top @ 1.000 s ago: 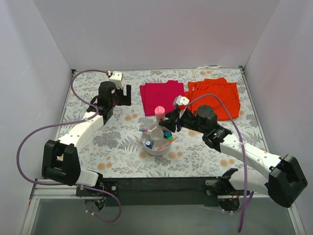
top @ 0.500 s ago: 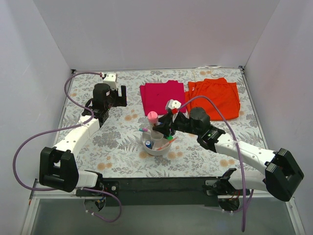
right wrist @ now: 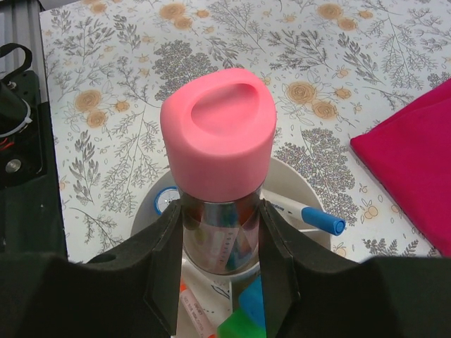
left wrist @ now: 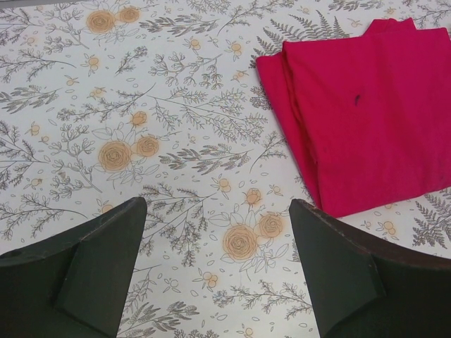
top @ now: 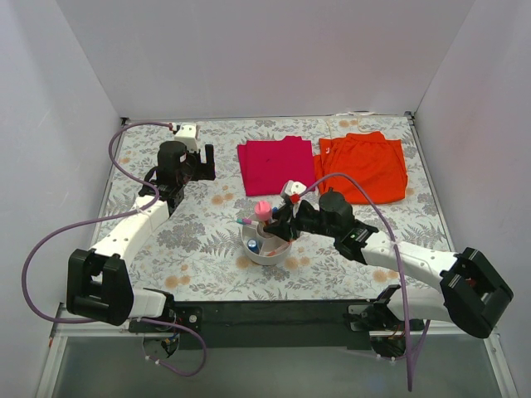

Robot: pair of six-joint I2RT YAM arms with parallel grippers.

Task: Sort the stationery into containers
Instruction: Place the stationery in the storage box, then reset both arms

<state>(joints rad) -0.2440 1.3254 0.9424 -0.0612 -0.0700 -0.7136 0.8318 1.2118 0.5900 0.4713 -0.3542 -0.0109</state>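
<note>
My right gripper [top: 270, 222] is shut on a clear tube with a pink cap [right wrist: 218, 151], holding it upright with its lower end in the central cup of the round white organizer [top: 265, 249]. The tube also shows in the top view [top: 264, 211]. In the organizer's compartments lie a blue-capped marker [right wrist: 310, 217], blue and green capped markers [right wrist: 250, 310], a thin orange pen [right wrist: 194, 310] and a round blue-rimmed item [right wrist: 166, 200]. My left gripper [top: 206, 162] is open and empty over the floral cloth at the back left, far from the organizer.
A folded magenta cloth [top: 276, 163] and an orange cloth [top: 363, 166] lie at the back. The magenta cloth also shows in the left wrist view [left wrist: 366, 113]. White walls enclose the floral table [top: 191, 240] on three sides.
My right gripper has lowered the pink-capped tube from above the organizer into its central cup. The left arm shifted slightly, then stayed still.
</note>
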